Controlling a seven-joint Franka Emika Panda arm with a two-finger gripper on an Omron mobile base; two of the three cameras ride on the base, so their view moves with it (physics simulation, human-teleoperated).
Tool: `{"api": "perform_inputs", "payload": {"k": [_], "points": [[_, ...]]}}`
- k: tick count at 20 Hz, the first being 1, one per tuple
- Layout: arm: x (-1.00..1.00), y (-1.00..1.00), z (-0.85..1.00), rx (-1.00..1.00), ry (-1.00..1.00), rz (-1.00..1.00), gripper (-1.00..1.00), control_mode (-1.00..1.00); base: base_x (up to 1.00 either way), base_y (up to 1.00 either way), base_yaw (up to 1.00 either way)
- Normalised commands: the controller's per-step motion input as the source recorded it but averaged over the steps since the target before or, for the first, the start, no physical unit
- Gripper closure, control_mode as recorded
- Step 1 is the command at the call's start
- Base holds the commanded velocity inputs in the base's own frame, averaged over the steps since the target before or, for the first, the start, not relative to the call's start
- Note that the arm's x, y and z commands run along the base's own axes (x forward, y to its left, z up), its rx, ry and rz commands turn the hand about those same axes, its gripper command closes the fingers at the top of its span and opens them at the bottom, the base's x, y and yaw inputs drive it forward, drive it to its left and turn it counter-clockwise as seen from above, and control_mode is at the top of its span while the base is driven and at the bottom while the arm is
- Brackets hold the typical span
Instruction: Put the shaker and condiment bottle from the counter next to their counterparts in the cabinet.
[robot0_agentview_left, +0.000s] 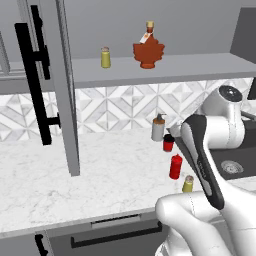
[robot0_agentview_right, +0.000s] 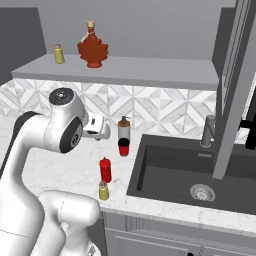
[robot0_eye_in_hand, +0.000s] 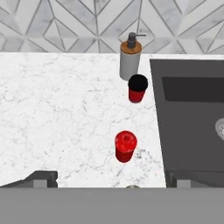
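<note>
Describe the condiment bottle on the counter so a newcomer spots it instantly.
Find the dark sink; a row of small items stands on the white counter beside it. The condiment bottle is the all-red one with a tapered top, between the black-rimmed red cup and the yellow-green shaker.

Shaker stands before condiment bottle on counter.

Two yellow-green shakers: one on the table at, one on the cabinet shelf at. One red condiment bottle. One maple-leaf syrup bottle (tan cap, white tag). One red cup with a black rim. One grey soap pump bottle.
</note>
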Motion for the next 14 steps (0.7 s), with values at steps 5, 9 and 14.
{"api": "perform_inputs", "payload": {"k": [5, 9, 14], "points": [[-0.02, -0.42, -0.09, 0.03, 0.00, 0.11, -1.00, -1.00, 0.00, 0.00, 0.00], [0.00, -0.39, -0.17, 0.00, 0.00, 0.20, -1.00, -1.00, 0.00, 0.00, 0.00], [-0.06, -0.27, -0.30, 0.00, -0.01, 0.20, -1.00, -1.00, 0.00, 0.00, 0.00]]}}
